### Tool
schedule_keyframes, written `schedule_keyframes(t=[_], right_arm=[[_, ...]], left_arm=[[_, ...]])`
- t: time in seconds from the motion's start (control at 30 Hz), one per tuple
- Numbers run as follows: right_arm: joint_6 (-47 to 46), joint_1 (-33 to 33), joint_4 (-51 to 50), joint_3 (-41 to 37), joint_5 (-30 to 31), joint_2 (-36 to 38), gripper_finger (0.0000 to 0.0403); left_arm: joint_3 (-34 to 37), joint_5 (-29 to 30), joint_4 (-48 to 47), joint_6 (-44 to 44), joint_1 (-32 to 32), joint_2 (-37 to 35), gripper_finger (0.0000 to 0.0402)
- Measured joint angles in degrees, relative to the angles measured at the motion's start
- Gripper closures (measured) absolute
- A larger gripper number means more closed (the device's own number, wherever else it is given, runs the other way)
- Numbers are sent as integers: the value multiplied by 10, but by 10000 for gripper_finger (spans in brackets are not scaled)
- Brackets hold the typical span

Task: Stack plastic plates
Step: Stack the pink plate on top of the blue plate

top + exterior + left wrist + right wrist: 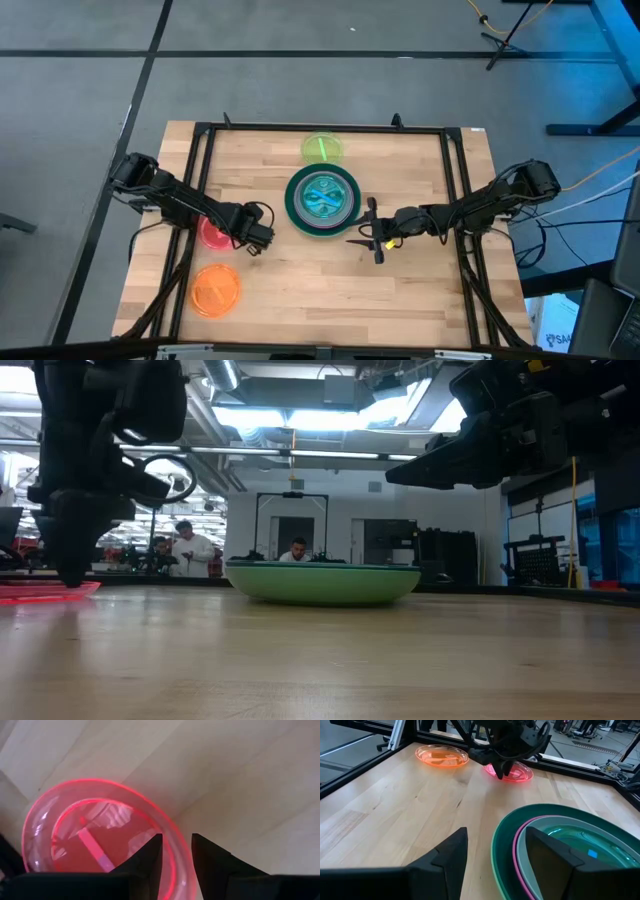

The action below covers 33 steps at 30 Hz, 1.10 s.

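Note:
A stack of plates [322,200] sits mid-table, with a light green bottom [322,584], a dark green rim, a magenta rim inside it [516,851], and teal and blue in the centre. A lime plate [322,148] lies behind it and an orange plate [215,290] lies near-left. The red plate [210,234] lies flat at the left. My left gripper [176,851] points down over the red plate's right edge, slightly open, one finger on each side of the rim. My right gripper [496,842] is part open and held above the table, just right of the stack. My left gripper comes from above at the red plate's rim [173,862] on its right side, with one finger [147,855] inside the plate and the other [210,857] outside. The plate lies flat on the table. I cannot tell whether the fingers touch the rim.
A black frame [200,135] runs along the table's left, far and right sides. Bare wood [330,295] fills the near middle and near right. Cables hang off the right edge. People stand far back in the room [190,548].

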<state>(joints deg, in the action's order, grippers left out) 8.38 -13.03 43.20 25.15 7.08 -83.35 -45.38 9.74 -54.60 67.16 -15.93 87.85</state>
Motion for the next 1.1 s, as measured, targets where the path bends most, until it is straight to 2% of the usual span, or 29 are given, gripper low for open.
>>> schedule_keyframes(t=[0.47,0.9,1.1], right_arm=[[0,0,0,0,0,0,210],[0,0,0,0,0,0,210],[9,0,0,0,0,0,210]], left_arm=[[37,-10,42,-28,4,-1,309],[35,7,37,-101,4,0,391],[0,54,32,-143,-1,0,398]])
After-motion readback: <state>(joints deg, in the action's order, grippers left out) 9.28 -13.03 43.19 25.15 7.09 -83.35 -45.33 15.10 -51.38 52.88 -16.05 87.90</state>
